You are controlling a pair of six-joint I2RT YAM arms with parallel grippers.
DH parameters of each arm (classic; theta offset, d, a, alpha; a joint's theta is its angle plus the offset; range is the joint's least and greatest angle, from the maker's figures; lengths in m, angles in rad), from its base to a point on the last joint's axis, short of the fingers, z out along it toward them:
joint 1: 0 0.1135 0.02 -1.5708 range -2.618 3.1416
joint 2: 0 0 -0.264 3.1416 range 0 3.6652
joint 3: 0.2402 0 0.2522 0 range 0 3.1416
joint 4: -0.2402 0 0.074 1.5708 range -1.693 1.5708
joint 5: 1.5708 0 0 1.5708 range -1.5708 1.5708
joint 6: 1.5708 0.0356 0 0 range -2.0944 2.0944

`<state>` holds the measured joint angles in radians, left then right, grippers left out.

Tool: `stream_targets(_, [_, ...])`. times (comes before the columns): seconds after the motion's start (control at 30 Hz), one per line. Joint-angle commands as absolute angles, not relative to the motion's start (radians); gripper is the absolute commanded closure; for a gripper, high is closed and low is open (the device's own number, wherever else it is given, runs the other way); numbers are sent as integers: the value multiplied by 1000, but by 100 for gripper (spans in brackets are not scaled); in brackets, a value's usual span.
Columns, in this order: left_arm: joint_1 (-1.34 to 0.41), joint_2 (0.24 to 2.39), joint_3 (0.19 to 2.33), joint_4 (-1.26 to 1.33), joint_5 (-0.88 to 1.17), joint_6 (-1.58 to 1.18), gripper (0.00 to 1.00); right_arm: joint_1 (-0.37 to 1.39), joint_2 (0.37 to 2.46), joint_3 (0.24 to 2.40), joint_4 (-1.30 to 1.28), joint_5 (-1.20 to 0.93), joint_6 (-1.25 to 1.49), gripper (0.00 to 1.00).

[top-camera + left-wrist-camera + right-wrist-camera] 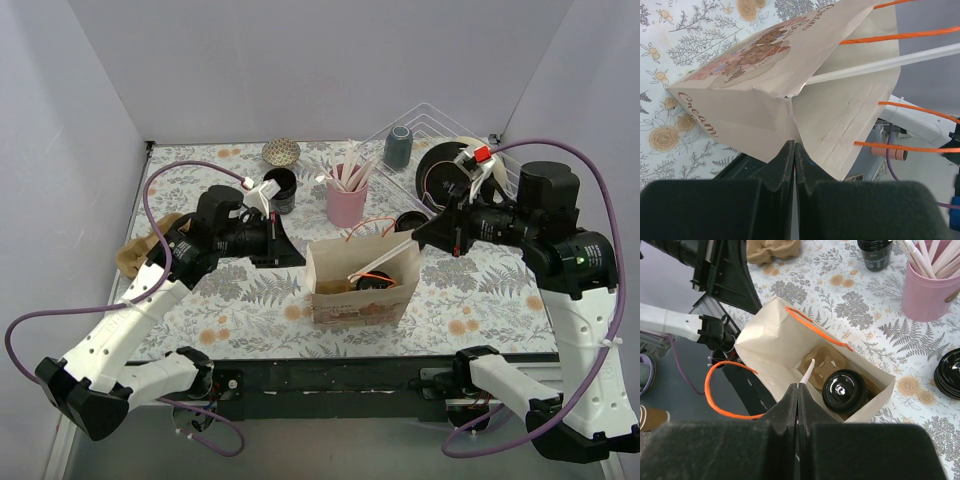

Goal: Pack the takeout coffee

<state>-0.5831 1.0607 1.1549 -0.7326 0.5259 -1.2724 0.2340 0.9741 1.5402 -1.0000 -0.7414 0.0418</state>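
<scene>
A tan paper bag (345, 300) with orange handles stands open mid-table. Inside it, the takeout coffee (845, 391) with its glossy black lid sits in a brown cardboard carrier (826, 360); the lid also shows from above (376, 282). My right gripper (798, 386) hovers over the bag's mouth, shut on a white straw (807, 371) whose tip points down into the bag. My left gripper (794, 144) is at the bag's left side, shut on the edge of the bag's wall (840, 115). The straw (880, 62) crosses the bag's opening.
A pink cup of straws (347, 200) stands behind the bag, with a lidless black cup (279, 190) and a patterned bowl (281, 151) to its left. A grey-blue tumbler (397, 147) sits by a wire rack (440, 125). Black lids (410, 220) are stacked nearby. Brown cardboard (140, 245) lies far left.
</scene>
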Motion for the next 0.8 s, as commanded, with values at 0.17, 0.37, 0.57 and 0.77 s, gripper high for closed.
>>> stream_targets(0.17, [-580,1063,1246,-794,425,-1232,93,232,999,1529,-991,-612,49,99])
stream_targets(0.37, [-580,1078,1298,-856,301,-1223,58,232,1022,1546,-1005,-621,90,97])
stream_targets(0.57, [-581,1040,1319,-842,229,-1203,45,232,1012,1526,-973,-702,170,90])
stream_targets(0.77, [-580,1035,1350,-830,176,-1181,37,239,954,1404,-758,-782,333,91])
